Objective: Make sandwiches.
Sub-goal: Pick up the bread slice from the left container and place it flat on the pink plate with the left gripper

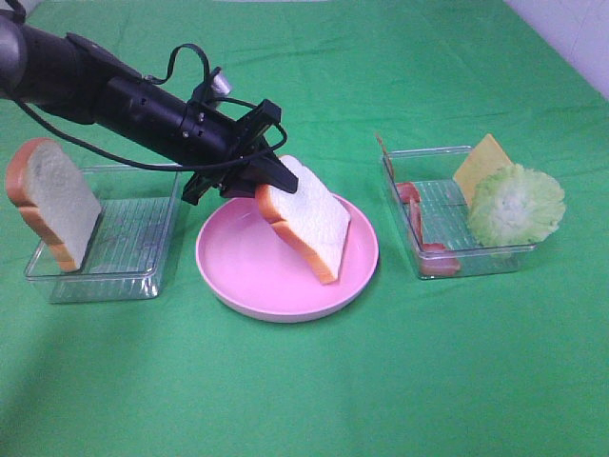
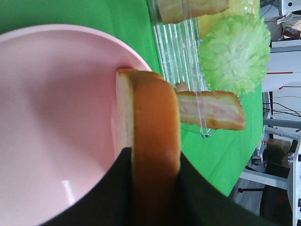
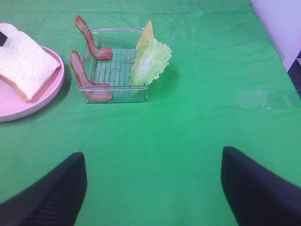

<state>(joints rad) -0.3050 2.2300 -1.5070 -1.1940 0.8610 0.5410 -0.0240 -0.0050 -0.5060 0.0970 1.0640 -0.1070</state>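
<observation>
My left gripper (image 1: 274, 179) is shut on the top crust of a white bread slice (image 1: 304, 221) with an orange-brown crust. The slice hangs tilted over the round pink plate (image 1: 238, 271), its lower corner down at the plate's surface. The left wrist view shows the slice's crust edge (image 2: 153, 127) between the black fingers (image 2: 110, 197). A second bread slice (image 1: 49, 200) leans upright in the left clear tray (image 1: 124, 276). The right tray (image 1: 442, 205) holds lettuce (image 1: 516, 205), cheese (image 1: 481, 164) and bacon (image 1: 411, 205). My right gripper (image 3: 153, 188) hovers open over bare cloth, well short of that tray (image 3: 115, 70).
Green cloth covers the whole table. In the right wrist view two bacon strips (image 3: 87, 77) lean on the tray's wall, with the lettuce (image 3: 149, 61) and cheese (image 3: 146, 34) at its other end. A white wall edge (image 1: 571, 38) lies at the far right.
</observation>
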